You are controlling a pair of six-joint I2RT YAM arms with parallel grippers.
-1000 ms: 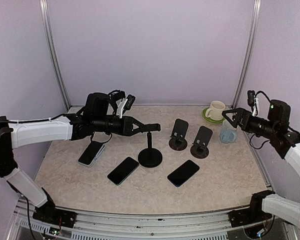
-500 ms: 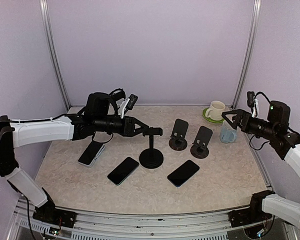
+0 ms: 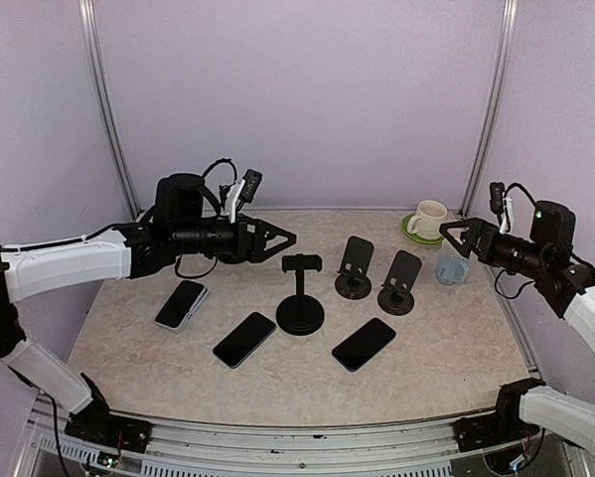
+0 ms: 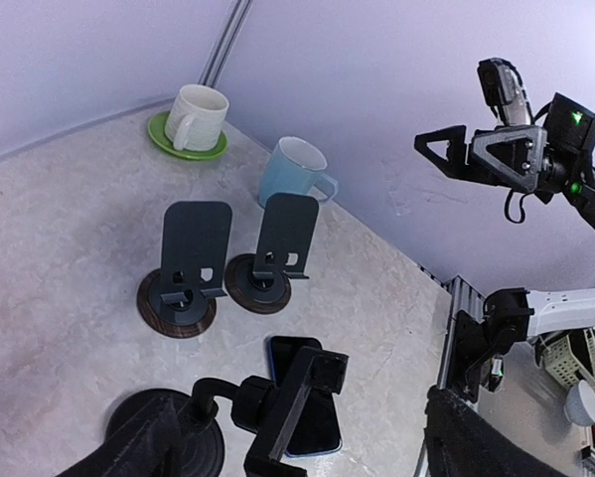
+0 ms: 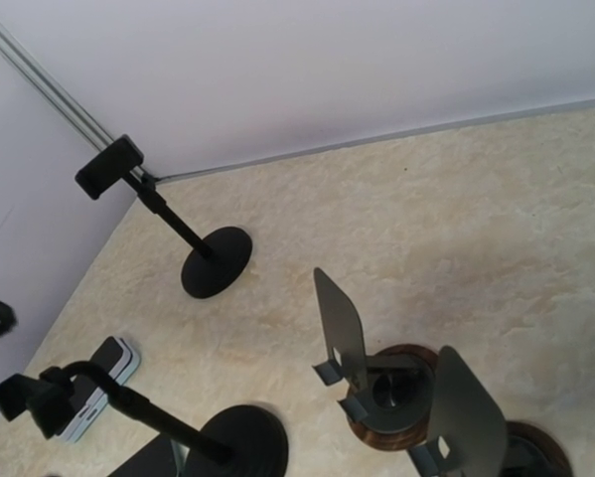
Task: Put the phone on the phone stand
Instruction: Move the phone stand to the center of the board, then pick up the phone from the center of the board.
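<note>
White-edged phone, middle phone and right phone lie flat toward the tabletop's near edge, around the pole stand. Left gripper hovers beside its clamp, jaws spread, empty. Right gripper, jaws wide, holds nothing.

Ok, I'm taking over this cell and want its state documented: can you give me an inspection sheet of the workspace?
Surface: marbled table, nothing spilled.
Job's things: white-cased phone, middle phone and right phone lie flat; pole stand, left plate stand and right plate stand upright, empty.
Clutter: blue mug; white cup on green saucer.
Grippers: left gripper open, short of pole stand's clamp; right gripper open, raised, empty.
Cables: left wrist cable and right wrist cable loop clear of the table.
Surroundings: lilac walls, metal posts.
</note>
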